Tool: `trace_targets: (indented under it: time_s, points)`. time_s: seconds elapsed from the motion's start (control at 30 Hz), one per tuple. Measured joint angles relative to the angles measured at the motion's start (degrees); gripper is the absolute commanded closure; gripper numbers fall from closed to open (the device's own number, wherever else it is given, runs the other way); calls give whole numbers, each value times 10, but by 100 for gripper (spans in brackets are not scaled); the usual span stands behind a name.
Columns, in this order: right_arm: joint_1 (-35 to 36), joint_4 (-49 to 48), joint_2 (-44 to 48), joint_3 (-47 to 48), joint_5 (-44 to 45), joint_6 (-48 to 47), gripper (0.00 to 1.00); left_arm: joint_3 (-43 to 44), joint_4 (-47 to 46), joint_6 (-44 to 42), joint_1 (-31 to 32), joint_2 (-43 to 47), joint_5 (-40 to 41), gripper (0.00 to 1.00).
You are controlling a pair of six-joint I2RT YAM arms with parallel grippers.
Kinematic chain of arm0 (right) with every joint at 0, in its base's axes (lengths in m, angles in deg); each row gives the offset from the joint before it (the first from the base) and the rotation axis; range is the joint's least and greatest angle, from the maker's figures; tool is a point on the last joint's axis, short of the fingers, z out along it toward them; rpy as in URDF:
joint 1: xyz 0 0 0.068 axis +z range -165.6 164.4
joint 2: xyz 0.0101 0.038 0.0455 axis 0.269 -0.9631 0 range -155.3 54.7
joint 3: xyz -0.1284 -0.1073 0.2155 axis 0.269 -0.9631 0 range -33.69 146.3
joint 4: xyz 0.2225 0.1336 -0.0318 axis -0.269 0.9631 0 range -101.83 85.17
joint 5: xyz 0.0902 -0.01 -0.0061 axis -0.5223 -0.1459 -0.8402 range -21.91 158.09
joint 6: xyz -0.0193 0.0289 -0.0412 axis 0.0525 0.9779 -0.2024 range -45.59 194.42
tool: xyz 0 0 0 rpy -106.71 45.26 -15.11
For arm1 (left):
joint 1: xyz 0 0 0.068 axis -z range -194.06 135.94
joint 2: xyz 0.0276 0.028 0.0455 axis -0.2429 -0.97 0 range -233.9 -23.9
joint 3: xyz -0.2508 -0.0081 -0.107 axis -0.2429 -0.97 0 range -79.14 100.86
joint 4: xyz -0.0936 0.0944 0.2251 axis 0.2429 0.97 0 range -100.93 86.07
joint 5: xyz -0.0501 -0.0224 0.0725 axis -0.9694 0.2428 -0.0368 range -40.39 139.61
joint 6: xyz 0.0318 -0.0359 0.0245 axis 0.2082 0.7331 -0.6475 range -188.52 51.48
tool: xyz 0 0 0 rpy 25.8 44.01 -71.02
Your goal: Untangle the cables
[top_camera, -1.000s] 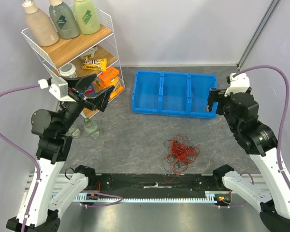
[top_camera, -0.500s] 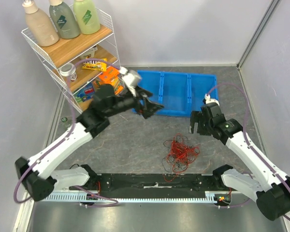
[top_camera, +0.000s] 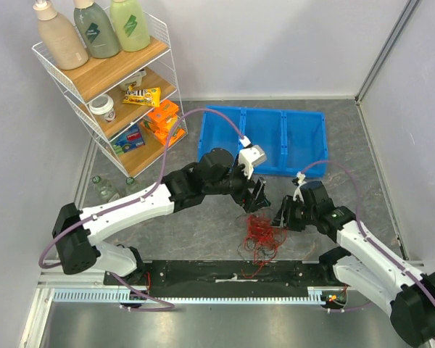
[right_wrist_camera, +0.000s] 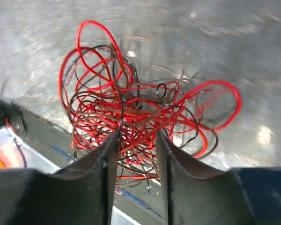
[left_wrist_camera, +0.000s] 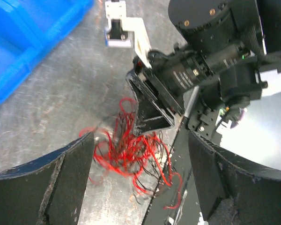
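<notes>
Wire shelf rack (top_camera: 109, 69), far left rear: three tiers. Three pump bottles (top_camera: 87, 29) stand on the top board, with a jar and coloured packets on the tiers below.

Two small bottles (top_camera: 116, 190): on the table beside the foot of the rack.

Table (top_camera: 196, 221): grey, mottled surface.

Left arm (top_camera: 130, 206): white links, stretched from the near-left corner toward the middle of the table.

Left gripper (top_camera: 261, 197): jaws spread wide. In its wrist view the two dark fingers (left_wrist_camera: 47, 183) stand well apart, framing the tangle below. It sits just behind the tangle and holds nothing.

Cables (top_camera: 264, 233): one loose clump of thin red and black wires, mostly red, lying on the table near the front middle. A few strands trail onto the black rail (top_camera: 203, 272) at the near edge.

Blue bin (top_camera: 225, 161): three compartments, at the back of the table behind the clump.

Right gripper (top_camera: 284, 216): at the right edge of the clump, low to the table. Its fingers (right_wrist_camera: 103, 164) are drawn close with a narrow gap, and strands run through that gap. Whether they are pinched cannot be told.

Right arm (top_camera: 366, 246): white links, reaching in from the near-right corner.
</notes>
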Motion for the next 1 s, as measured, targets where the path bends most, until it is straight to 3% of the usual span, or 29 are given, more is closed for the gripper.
trace_targets:
  time_s: [0.1, 0.2, 0.23, 0.27, 0.3, 0.33, 0.47, 0.57, 0.67, 0.77, 1.0]
  points:
    - [9, -71, -34, 3, -57, 1, 88, -1, -1, 0, 0, 20, 44, 4]
    - [13, -76, -73, 60, -59, -23, 92, -9, -5, 6, 0, 53, 96, 1]
    - [15, -76, -75, 85, -55, -33, 89, -12, -5, 10, 0, 65, 114, 1]
    - [15, -77, -76, 106, -54, -42, 79, -16, -5, 16, 0, 76, 128, 2]
    - [16, -81, -76, 122, -55, -50, 62, -18, -5, 23, -2, 84, 135, 3]
    - [17, -88, -78, 136, -59, -57, 52, -22, -6, 32, -5, 93, 141, 6]
    - [28, -102, -83, 144, -72, -76, 39, -50, -7, 74, -42, 119, 114, 11]
    - [33, -99, -78, 143, -67, -85, 42, -89, -14, 106, -70, 130, 90, 12]
    - [33, -92, -78, 143, -42, -92, 49, -133, -24, 143, -76, 122, 58, 21]
    - [34, -86, -92, 140, -23, -98, 54, -161, -38, 175, -76, 94, 35, 24]
    - [36, -76, -100, 99, -17, -102, 54, -177, -78, 228, -76, 19, 25, 13]
